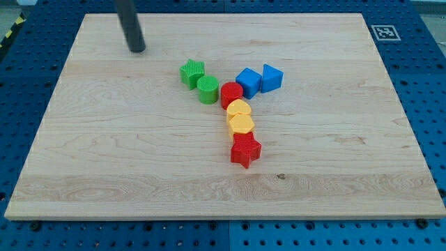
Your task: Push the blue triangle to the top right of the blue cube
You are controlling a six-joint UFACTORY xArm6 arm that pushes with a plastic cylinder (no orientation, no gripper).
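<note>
The blue triangle [272, 77] lies on the wooden board, touching the right side of the blue cube [249, 81]. Both sit a little right of the board's middle, toward the view's top. My tip [137, 49] rests on the board at the view's upper left, far to the left of both blue blocks and apart from every block.
A green star [192, 72] and a green cylinder [208, 89] lie left of the blue cube. A red cylinder [231, 93], a yellow heart [239, 109], a yellow hexagon [241, 124] and a red star [245, 150] form a line downward. A marker tag [383, 32] sits at the top right corner.
</note>
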